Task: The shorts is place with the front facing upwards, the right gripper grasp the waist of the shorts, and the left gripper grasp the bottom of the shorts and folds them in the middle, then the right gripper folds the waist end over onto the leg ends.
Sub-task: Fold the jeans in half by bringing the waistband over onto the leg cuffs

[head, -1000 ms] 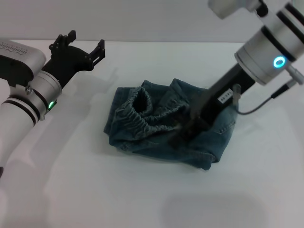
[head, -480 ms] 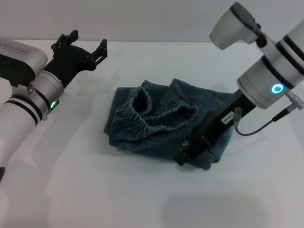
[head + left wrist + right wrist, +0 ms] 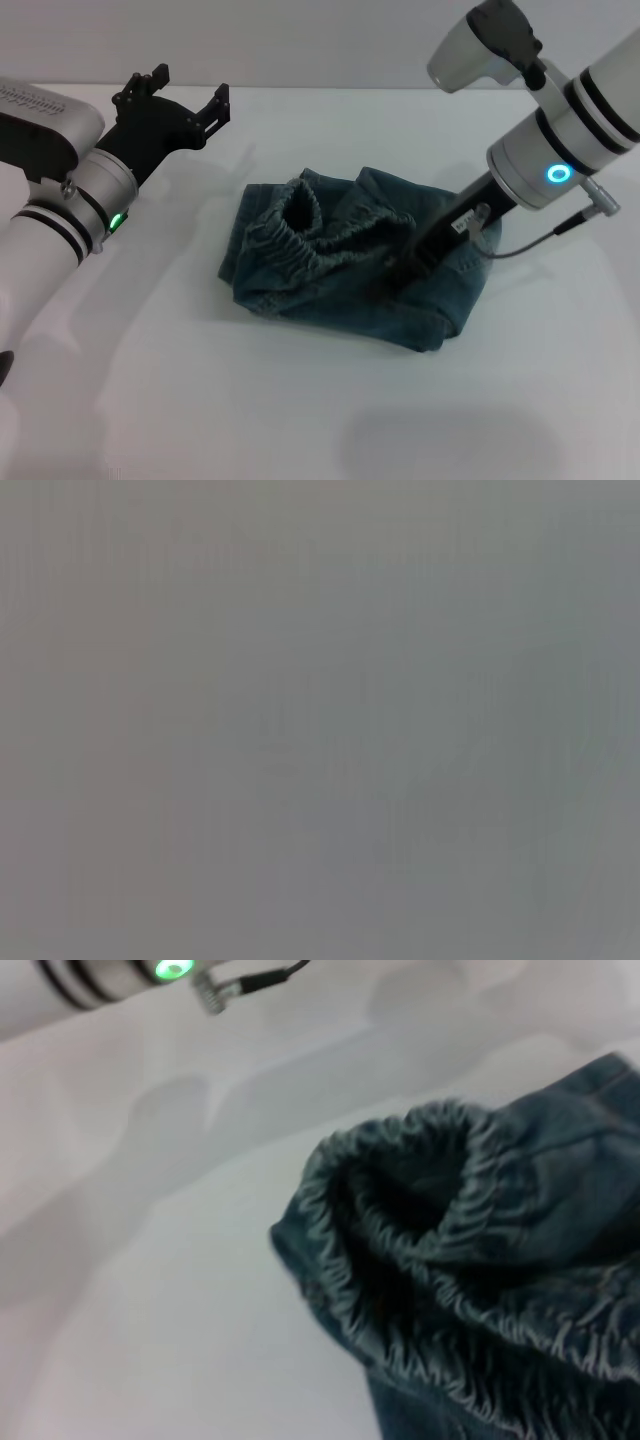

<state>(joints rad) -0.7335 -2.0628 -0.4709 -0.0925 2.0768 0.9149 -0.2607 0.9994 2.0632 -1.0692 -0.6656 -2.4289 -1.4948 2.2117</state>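
We see a plain white table filling nearly the whole head view, smooth and matte, with soft grey shadows lying across it at the near edge and toward the left. Behind its far edge stands a pale grey wall. From the right wrist view the same white surface shows, dappled with faint shadows.
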